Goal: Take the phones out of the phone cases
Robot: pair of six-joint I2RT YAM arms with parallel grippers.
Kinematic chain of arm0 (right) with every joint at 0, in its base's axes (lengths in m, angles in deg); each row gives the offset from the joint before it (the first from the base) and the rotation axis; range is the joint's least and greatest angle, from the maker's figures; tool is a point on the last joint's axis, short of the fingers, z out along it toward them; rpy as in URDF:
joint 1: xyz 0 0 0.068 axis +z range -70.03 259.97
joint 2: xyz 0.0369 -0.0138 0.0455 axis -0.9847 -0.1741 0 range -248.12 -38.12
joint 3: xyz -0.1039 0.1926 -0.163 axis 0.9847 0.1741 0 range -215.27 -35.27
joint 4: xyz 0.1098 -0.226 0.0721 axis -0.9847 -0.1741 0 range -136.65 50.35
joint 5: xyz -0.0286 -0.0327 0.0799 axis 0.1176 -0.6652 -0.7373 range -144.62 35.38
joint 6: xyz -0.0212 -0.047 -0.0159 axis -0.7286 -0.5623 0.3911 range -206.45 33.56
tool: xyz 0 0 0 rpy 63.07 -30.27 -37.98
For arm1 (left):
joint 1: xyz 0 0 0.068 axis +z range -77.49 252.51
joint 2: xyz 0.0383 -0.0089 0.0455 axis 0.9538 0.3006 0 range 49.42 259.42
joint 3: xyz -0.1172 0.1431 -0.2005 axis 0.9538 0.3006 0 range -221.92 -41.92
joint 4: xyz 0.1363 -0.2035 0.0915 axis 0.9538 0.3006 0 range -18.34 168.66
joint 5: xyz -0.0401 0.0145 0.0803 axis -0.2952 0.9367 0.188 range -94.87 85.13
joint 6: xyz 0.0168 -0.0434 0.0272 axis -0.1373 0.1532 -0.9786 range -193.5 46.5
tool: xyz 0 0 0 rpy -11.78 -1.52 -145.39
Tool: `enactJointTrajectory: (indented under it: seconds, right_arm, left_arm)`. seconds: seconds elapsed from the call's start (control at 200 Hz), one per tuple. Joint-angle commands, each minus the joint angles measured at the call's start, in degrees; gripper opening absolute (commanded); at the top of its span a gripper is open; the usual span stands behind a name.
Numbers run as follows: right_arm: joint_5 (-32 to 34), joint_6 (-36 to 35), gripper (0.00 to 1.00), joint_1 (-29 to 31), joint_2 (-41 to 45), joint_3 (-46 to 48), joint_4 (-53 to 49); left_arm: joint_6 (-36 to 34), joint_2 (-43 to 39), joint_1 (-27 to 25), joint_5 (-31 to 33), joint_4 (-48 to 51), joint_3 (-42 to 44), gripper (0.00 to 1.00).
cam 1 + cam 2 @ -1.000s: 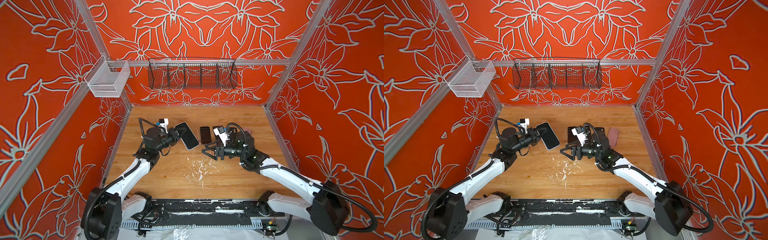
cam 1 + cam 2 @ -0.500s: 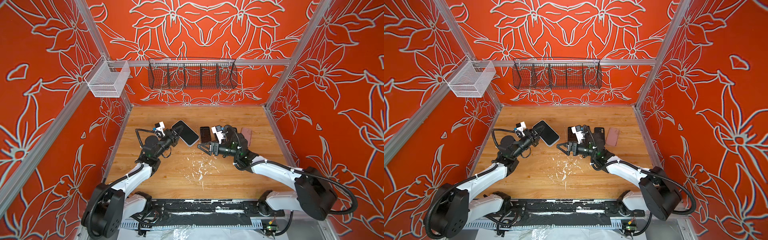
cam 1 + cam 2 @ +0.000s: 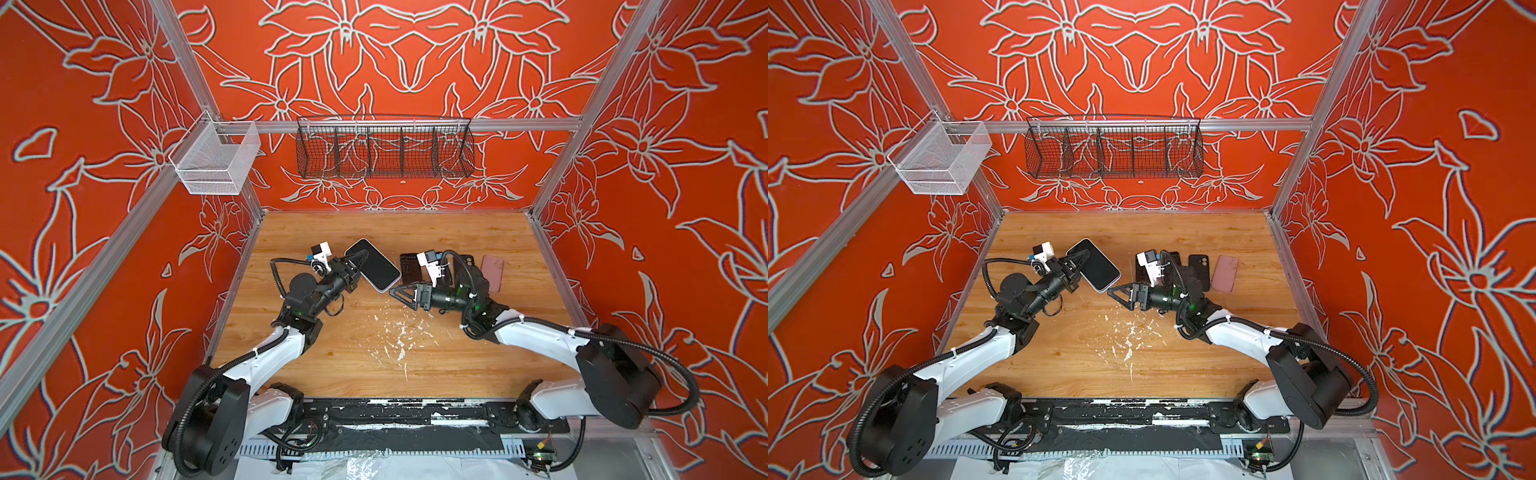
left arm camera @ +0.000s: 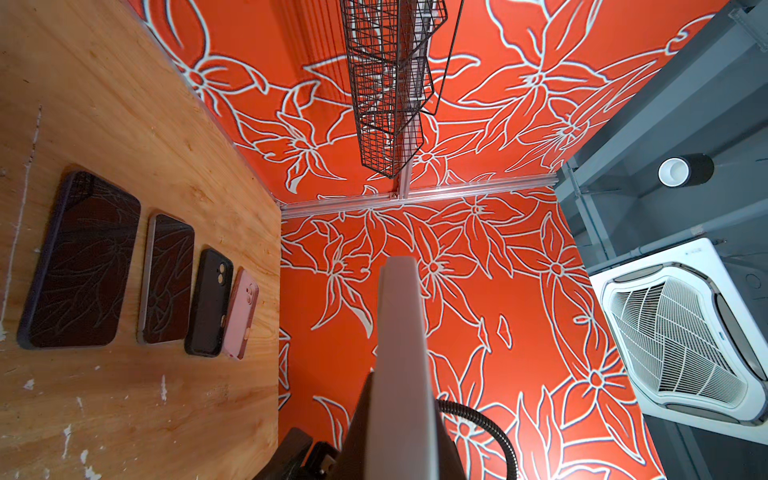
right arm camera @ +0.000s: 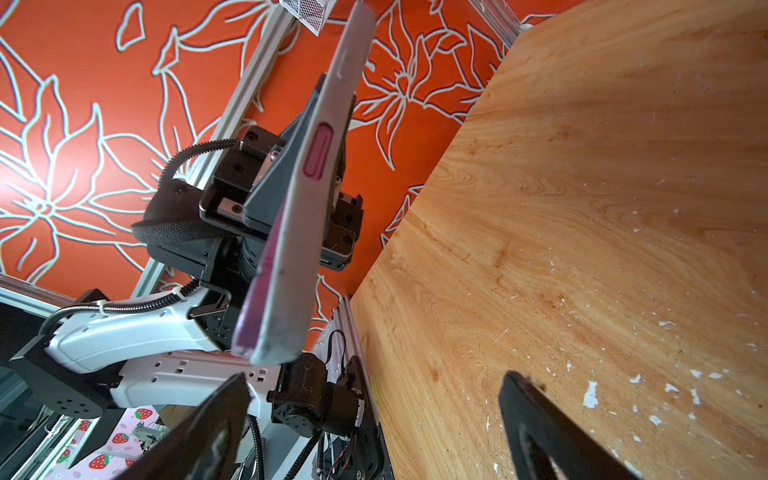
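Two white-and-black arms rise from a black rail along the counter's [image 3: 415,365] near edge. Their elbows are bent outward beyond the near corners and their forearms angle inward toward the middle. Between them, scattered white flecks [image 3: 399,337] mark the boards at the centre.

The left gripper [image 3: 354,262] reaches up and away from its base with the wrist cocked. Its jaws pinch one end of the phone [image 3: 376,266], one finger on the screen side and one on the back. The phone sits inside its pale phone case [image 5: 291,257], which carries a pink side button. It is held clear of the counter, tilted, screen upward, over the left-centre of the boards.

Opposite, the right arm stretches nearly level across the counter from the right. The right gripper [image 3: 400,293] points leftward with its jaws spread wide and empty, their tips just short of the phone's nearest corner.

Beyond the right wrist, toward the far edge, a row lies flat. It holds a dark cased phone [image 4: 79,262], a second phone [image 4: 166,278] with a pale rim just beside it, a black case [image 4: 210,303] and a pink case [image 4: 243,311]. The last two lie close together.

On the back wall hang a black wire basket [image 3: 384,151] and, at the left corner, a white mesh basket [image 3: 216,160].
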State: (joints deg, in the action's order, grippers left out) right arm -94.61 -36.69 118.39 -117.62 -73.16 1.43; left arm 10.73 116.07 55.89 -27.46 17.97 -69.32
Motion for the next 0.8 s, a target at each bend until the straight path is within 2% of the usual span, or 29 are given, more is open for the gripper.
enactJointTrajectory:
  seconds: [0.0, 0.796]
  right_arm:
    - [-1.0, 0.7, 0.96, 0.4, -0.7, -2.0, 2.3]
    - [0.7, 2.2, 0.94, -0.1, -3.9, -2.0, 3.9]
  left_arm:
    - [1.4, -0.1, -0.4, -0.2, -5.6, -0.5, 0.00]
    - [3.7, 0.2, -2.3, -0.1, -8.5, -1.9, 0.00]
